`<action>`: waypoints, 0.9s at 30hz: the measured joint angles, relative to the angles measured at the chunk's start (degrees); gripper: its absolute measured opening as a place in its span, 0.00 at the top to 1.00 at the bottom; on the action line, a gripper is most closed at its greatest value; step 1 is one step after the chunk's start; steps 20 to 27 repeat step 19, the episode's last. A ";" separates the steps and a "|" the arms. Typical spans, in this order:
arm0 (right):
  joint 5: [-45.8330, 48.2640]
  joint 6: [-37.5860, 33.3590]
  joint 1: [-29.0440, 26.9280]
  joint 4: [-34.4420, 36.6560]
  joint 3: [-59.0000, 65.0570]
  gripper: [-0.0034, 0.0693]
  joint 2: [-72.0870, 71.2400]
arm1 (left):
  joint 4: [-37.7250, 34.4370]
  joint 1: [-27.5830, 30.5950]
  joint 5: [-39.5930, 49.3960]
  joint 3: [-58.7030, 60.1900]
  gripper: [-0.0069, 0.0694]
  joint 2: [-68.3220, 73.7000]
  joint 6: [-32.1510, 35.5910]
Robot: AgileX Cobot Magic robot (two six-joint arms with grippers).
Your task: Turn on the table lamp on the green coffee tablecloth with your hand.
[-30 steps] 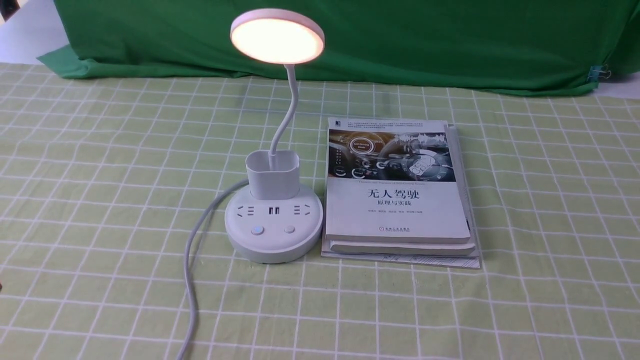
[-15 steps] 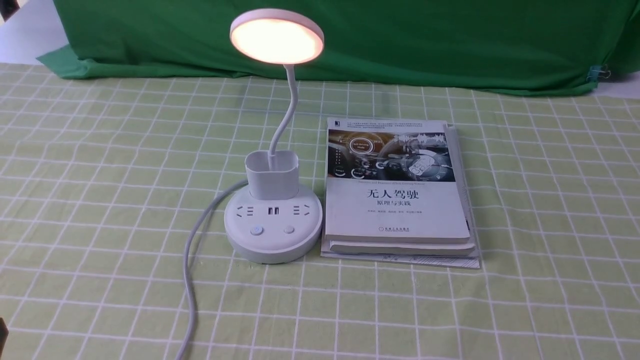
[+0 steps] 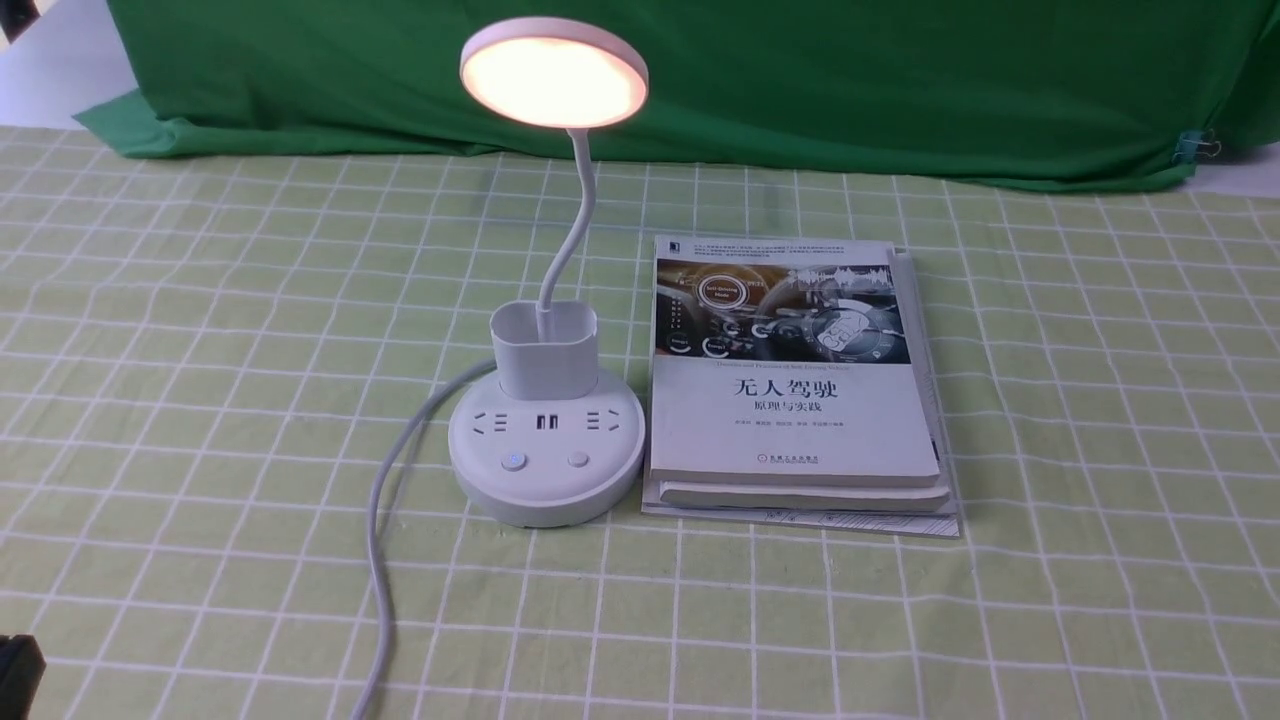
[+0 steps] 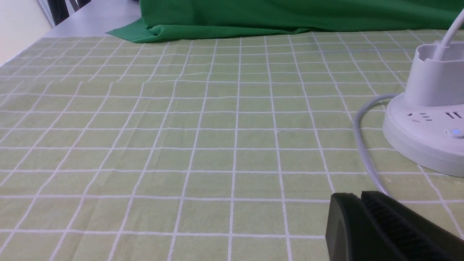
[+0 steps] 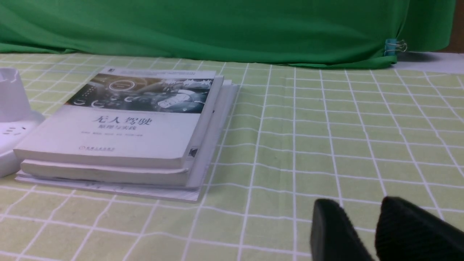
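Observation:
The white table lamp point(image 3: 545, 440) stands mid-table on the pale green gridded tablecloth point(image 3: 200, 330). Its round disc head point(image 3: 553, 72) glows warm and the left base button point(image 3: 513, 461) shows a blue light. The white cord point(image 3: 378, 540) runs from the base to the front edge. My left gripper point(image 4: 357, 197) is shut and empty, low over the cloth in front and left of the lamp base point(image 4: 427, 134); only a black corner of it point(image 3: 18, 672) shows in the front view. My right gripper point(image 5: 357, 204) is open and empty, over the cloth right of the books.
A stack of books point(image 3: 795, 385) lies right against the lamp base, also in the right wrist view point(image 5: 123, 127). A dark green backdrop cloth point(image 3: 800, 80) hangs along the far edge, held by a clip point(image 3: 1196, 146) at the right.
The black corner of my left gripper has come further into the front view at the lower left edge. The lamp stays lit and nothing else has moved.

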 joint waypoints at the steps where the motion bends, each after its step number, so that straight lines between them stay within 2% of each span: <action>1: 0.00 0.00 0.00 0.00 0.00 0.62 0.00 | -0.23 0.00 0.00 0.00 0.88 0.00 0.13; 10: 0.00 0.00 0.00 0.00 0.00 0.62 0.00 | 5.00 0.00 0.01 0.00 0.88 0.00 -6.37; 27: 0.00 0.00 0.00 0.00 0.00 0.62 0.00 | 2.61 0.00 0.01 0.00 0.88 0.00 -4.02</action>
